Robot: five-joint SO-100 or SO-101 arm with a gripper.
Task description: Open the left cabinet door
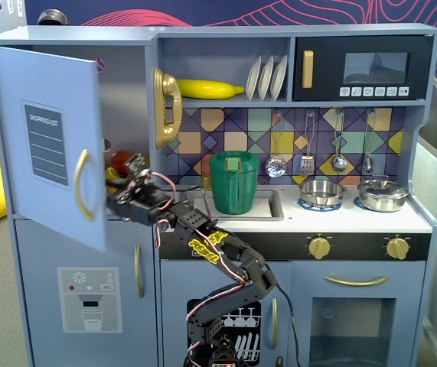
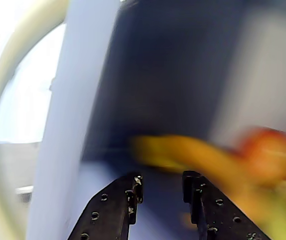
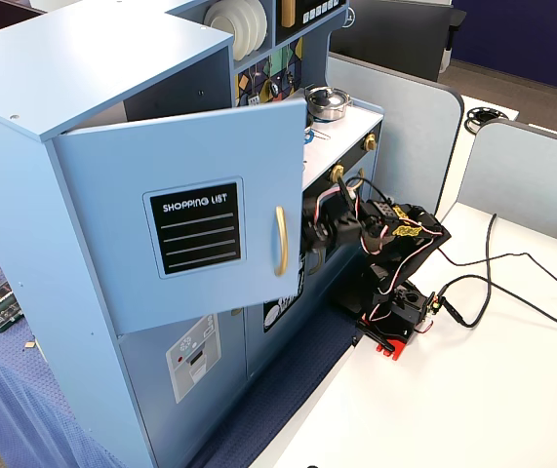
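The large blue-grey toy fridge door (image 1: pixel 46 141), with its black "SHOPPING LIST" chalkboard panel and vertical gold handle (image 1: pixel 85 183), stood swung partway out from the play kitchen, its free edge just to the left of the pincer (image 1: pixel 130 177) in a fixed view. In the wrist view the door's pale inner edge (image 2: pixel 75 115) ran up the frame just left of the two black fingers (image 2: pixel 130 192), which were spread a little with nothing between them. Beyond the pincer, blurred yellow and red toy food (image 2: pixel 223 155) lay inside the open compartment.

The door looked like a flat, rigid painted board on hinges: light, stiff and unlikely to flex, though its smooth paint would probably let the fingers slide. The gold handle, a slim curved bar on the outer face, seemed the surest place to hook or pinch; from the inside, pushing on the free edge far from the hinges would likely swing it with least effort. In another fixed view, the black arm's base (image 3: pixel 395 312) sat on the white bench (image 3: pixel 473 390), with the pincer hidden behind the door.
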